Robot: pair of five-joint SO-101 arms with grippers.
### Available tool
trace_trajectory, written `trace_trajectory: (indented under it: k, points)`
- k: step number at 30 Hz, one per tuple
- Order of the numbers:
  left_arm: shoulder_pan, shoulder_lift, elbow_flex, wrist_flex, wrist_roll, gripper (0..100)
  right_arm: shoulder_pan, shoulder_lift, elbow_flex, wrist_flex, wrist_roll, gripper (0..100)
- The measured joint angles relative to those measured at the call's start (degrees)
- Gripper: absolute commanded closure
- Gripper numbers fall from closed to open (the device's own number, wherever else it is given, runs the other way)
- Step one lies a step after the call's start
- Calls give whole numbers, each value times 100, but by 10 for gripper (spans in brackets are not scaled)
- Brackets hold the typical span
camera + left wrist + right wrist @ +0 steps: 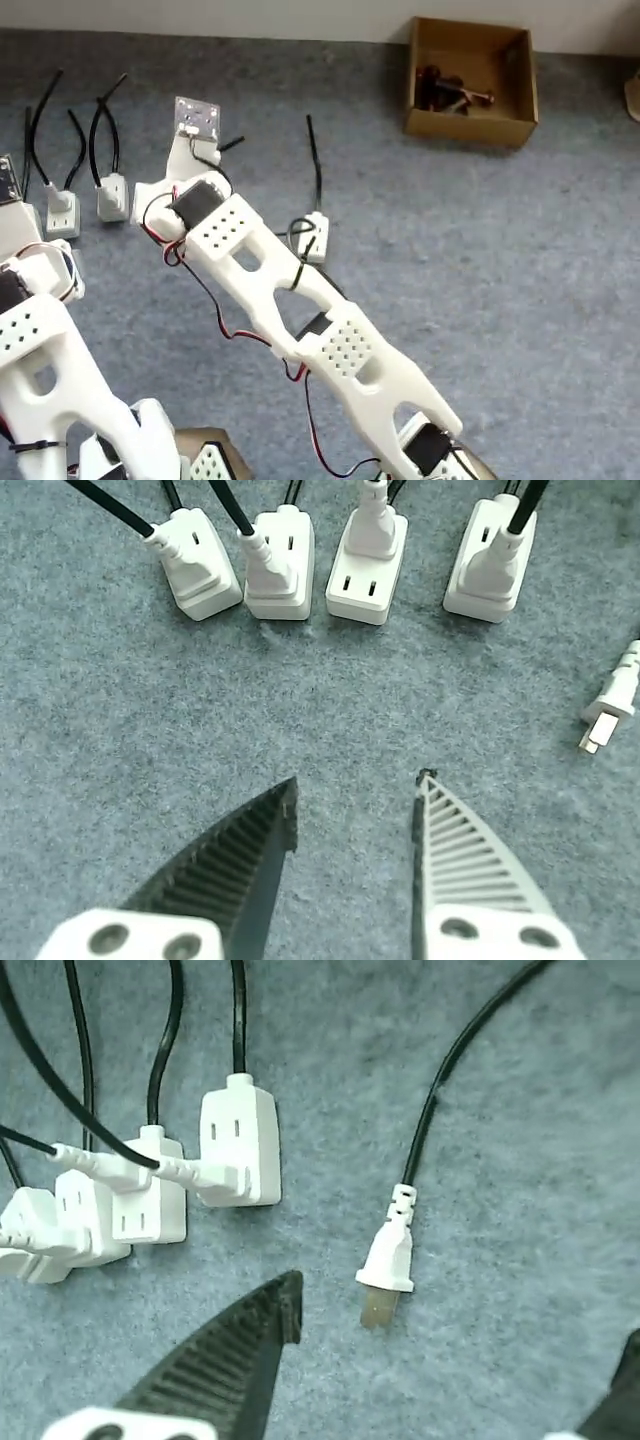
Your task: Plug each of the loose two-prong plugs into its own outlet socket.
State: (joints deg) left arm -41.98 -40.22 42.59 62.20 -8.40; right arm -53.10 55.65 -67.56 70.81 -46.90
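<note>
A: Item 1, loose plug [388,1260]: lying flat on the grey surface [520,1260], near the row of outlet blocks [240,1140] but not touching it. Prongs are pointing toward the right arm. Fingers?

B: Right fingers [230,1360] are standing wide apart, holding nothing, hovering just short of the plug. Left fingers [250,870] are also parted and empty, facing the blocks.

A: Risks, pls.

B: (1) Plug is small and lying flat, so the fingers are prob. going to pinch it skewed, leaving the prongs tilted vs. the slots.
(2) Blocks are sitting loose. Pushing in w/o the left arm bracing is likely sliding a block away.
(3) Cord [440,1100] is trailing off, and its drag could be twisting the plug in the grip.
(4) Four blocks are lying close together, each carrying a plug. Crowding in risks knocking one out.
</note>
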Motion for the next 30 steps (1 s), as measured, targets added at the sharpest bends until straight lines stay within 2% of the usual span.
trace_trajectory:
  k: [6, 11, 19, 24, 27, 30]
  points:
    - [0, 0, 0, 0, 0, 815, -132, 264, -35, 18, -105, 552]
    - [-281, 0, 0, 0, 0, 815, -457, 765, -62, 0, -105, 552]
    - [-404, 0, 0, 0, -9, 815, -457, 844, -62, -123, -105, 552]
    - [-563, -149, 0, 0, -9, 815, -457, 844, -62, -457, 615, 552]
    - [-563, -448, 35, 0, -9, 813, -457, 844, -62, -686, 782, 553]
    - [-571, -818, 325, -97, -9, 811, -457, 844, -62, -941, 1055, 611]
